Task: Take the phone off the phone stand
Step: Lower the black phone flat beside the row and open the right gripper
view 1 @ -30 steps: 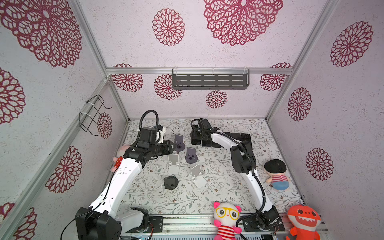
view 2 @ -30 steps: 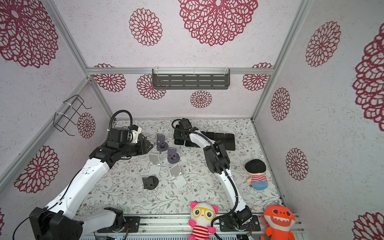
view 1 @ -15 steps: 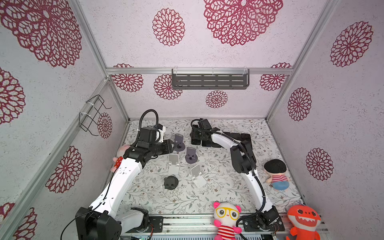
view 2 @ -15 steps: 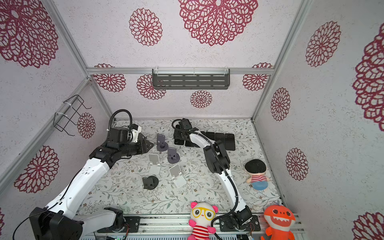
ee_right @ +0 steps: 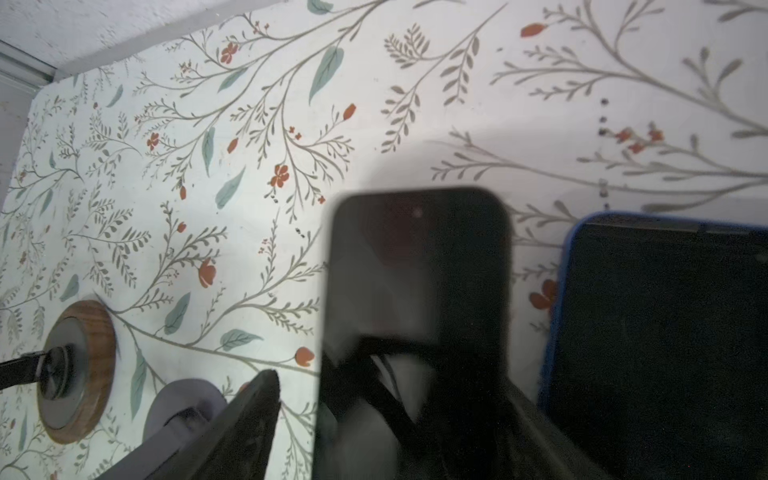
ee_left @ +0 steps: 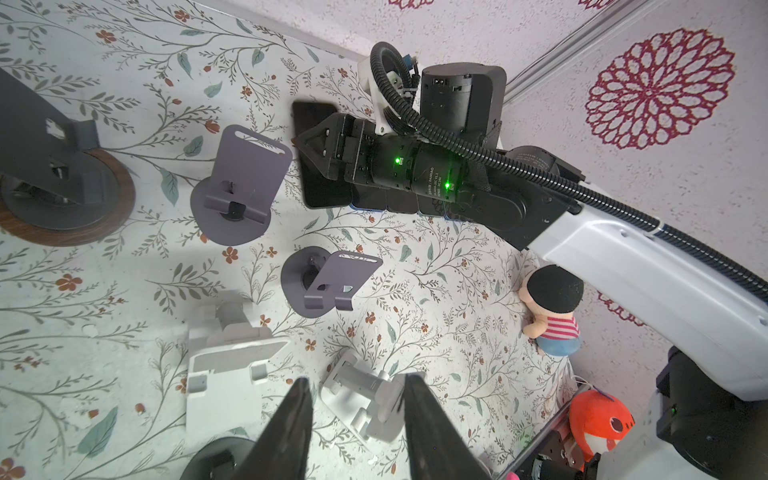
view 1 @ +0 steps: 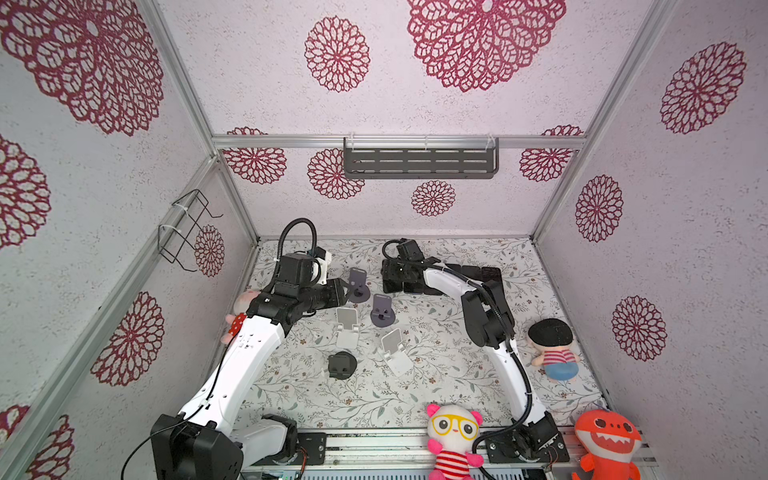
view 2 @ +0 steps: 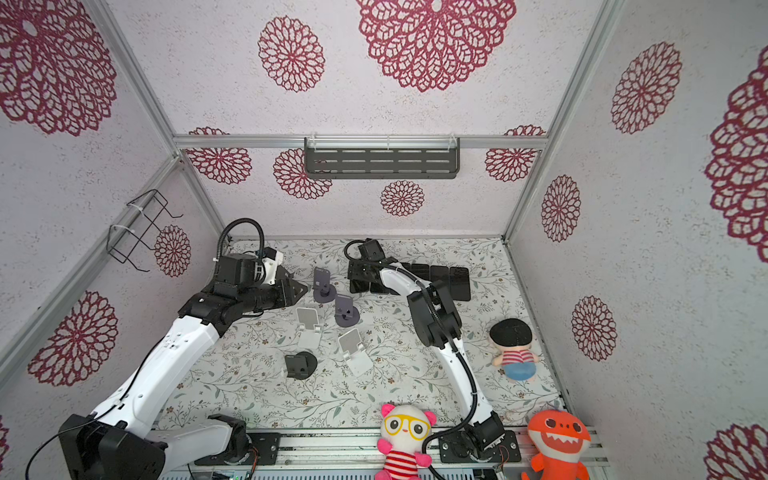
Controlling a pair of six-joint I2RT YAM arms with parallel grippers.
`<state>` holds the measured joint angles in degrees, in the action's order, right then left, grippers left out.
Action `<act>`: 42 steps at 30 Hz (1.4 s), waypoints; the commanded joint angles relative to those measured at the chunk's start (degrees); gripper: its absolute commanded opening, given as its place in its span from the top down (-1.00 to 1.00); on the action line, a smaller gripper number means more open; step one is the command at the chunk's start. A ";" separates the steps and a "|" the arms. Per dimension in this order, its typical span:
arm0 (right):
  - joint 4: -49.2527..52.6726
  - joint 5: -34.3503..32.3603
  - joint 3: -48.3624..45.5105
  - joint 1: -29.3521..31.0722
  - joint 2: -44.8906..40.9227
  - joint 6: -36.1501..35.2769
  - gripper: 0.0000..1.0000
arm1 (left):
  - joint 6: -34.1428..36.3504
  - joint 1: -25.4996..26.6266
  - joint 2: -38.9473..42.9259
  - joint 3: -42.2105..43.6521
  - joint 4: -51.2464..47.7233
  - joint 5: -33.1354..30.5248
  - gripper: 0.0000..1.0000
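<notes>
Neither arm has visibly shifted in the past second. Off its stand, the black phone lies on the floral mat beside a blue-cased phone, between the right gripper's parted jaws; the visible finger stands clear of it. The left gripper hangs part-open, empty.

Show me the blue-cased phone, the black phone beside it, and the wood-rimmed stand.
blue-cased phone (ee_right: 665, 332), right wrist view, on its dark screen.
black phone (ee_right: 415, 266), right wrist view, on its screen's middle.
wood-rimmed stand (ee_right: 75, 395), right wrist view, on its grey disc.
</notes>
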<state>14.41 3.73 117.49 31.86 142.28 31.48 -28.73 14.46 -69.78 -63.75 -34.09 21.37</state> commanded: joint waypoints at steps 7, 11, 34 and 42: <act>1.80 -2.84 0.12 -0.12 -6.73 -1.95 -0.65 | -0.63 -0.37 1.00 0.81 1.21 -0.02 0.20; -0.55 -2.91 -3.02 0.13 -9.81 -2.65 -0.58 | -0.69 -0.40 1.11 0.90 1.43 -0.20 0.20; -4.95 2.82 -8.91 0.49 -14.55 -4.77 0.40 | -1.35 -0.64 -0.42 -0.34 2.36 -3.45 0.20; -3.12 -1.56 -20.46 -0.68 -27.41 -12.57 0.44 | 0.80 -1.69 0.94 -0.72 -0.16 -7.60 0.12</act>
<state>11.49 4.86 98.74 32.16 122.54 23.31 -28.84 13.54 -70.08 -63.26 -33.80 16.53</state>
